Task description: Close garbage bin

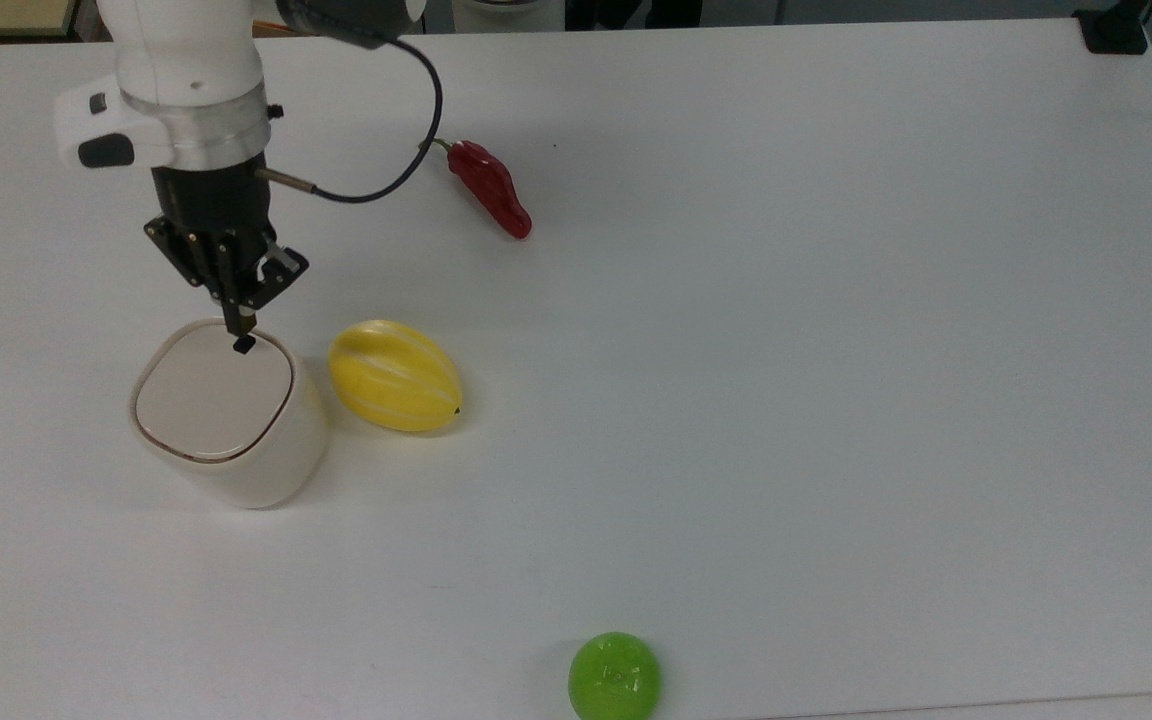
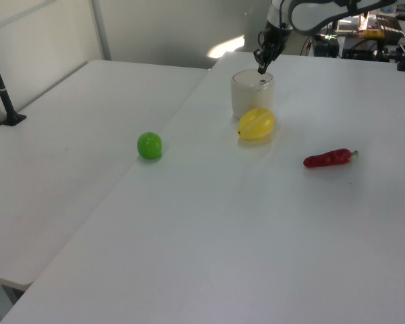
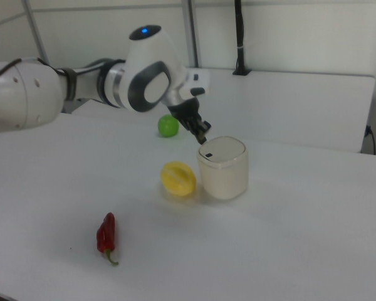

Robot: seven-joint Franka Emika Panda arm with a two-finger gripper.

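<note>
The garbage bin point(image 1: 271, 465) is a small cream-white tub at the top view's left, its beige lid point(image 1: 206, 400) lying flat inside the rim. A small black square mark point(image 1: 243, 344) shows at the lid's far edge. My gripper point(image 1: 234, 322) hangs just above that edge, pointing down, fingers shut with nothing between them and clear of the lid. In the left view the gripper point(image 2: 261, 67) hovers over the bin point(image 2: 251, 98). In the right view the gripper point(image 3: 202, 138) is just above the bin point(image 3: 224, 172).
A yellow melon point(image 1: 394, 376) lies close beside the bin on the top view's right. A red chili point(image 1: 489, 187) lies farther back, near the arm's black cable point(image 1: 391, 180). A green ball point(image 1: 614, 676) sits near the table's front edge.
</note>
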